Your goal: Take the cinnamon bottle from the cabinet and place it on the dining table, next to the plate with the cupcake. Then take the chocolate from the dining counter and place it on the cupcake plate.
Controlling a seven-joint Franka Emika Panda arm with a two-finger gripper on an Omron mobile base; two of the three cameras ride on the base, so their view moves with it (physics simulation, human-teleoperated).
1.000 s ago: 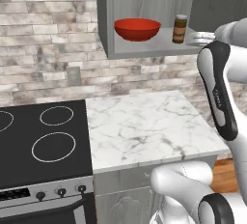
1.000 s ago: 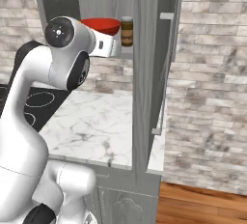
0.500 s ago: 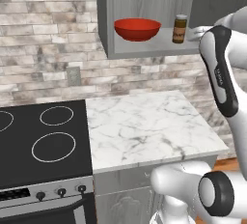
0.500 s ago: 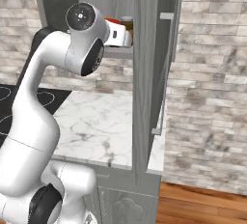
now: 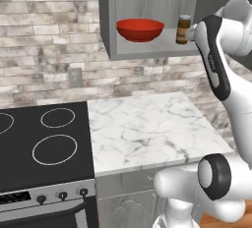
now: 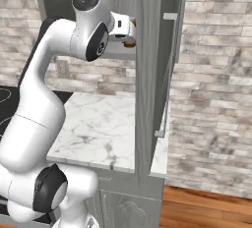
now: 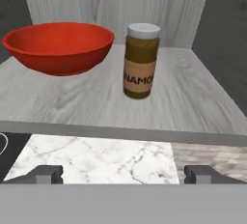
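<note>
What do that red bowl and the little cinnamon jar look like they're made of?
Red bowl: probably glazed ceramic or plastic; uniform red, soft sheen. Cinnamon jar: apparently clear glass or plastic showing brown powder, with a paper-like label and white cap.

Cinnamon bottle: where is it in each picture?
Left base view: cinnamon bottle stands upper right on the cabinet shelf, right of the red bowl.
Right base view: just its brown bottom peeks out beside the cabinet's front edge, under the robot's hand.
Hand view: middle top, upright, right of the bowl.
Shared landmark: the shelf.
</note>
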